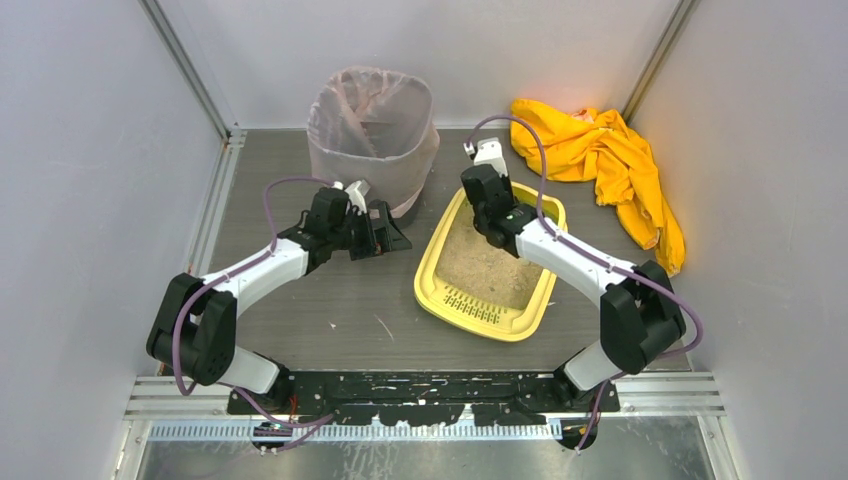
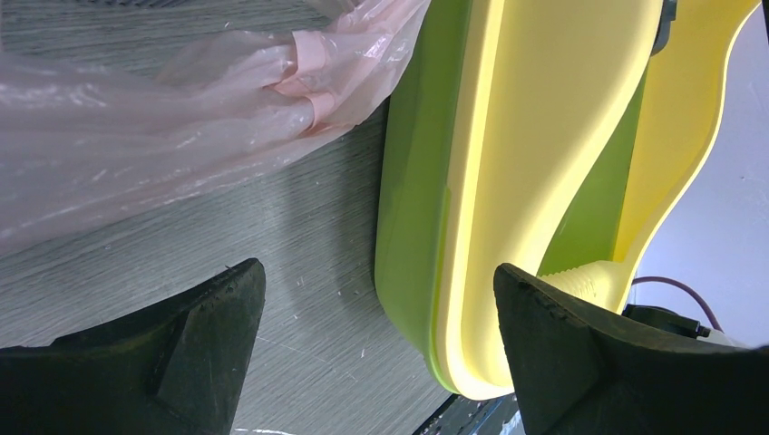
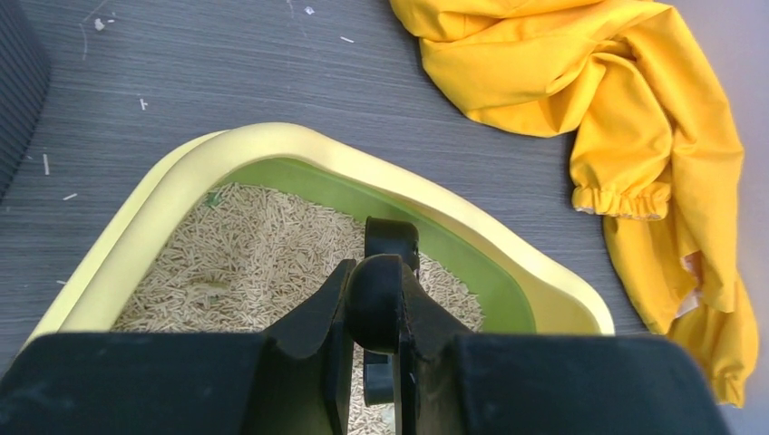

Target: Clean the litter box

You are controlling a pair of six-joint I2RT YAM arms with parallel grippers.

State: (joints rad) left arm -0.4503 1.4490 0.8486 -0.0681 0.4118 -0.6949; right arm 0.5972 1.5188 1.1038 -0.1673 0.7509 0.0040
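The litter box is a shallow yellow tray with a green inner wall, holding beige pellet litter; its slotted ledge faces the arms. My right gripper hangs over the box's far end, shut on the rounded handle of a black tool whose lower part reaches down into the litter. In the right wrist view the box's far rim curves around it. My left gripper is wide open, low beside the box's left wall. In the left wrist view that green and yellow wall lies near its right finger, apart from it.
A tall bin lined with a translucent pinkish bag stands at the back, just behind the left gripper; the bag bulges close by. A crumpled yellow garment lies at the back right, beside the box. Grey walls close in three sides.
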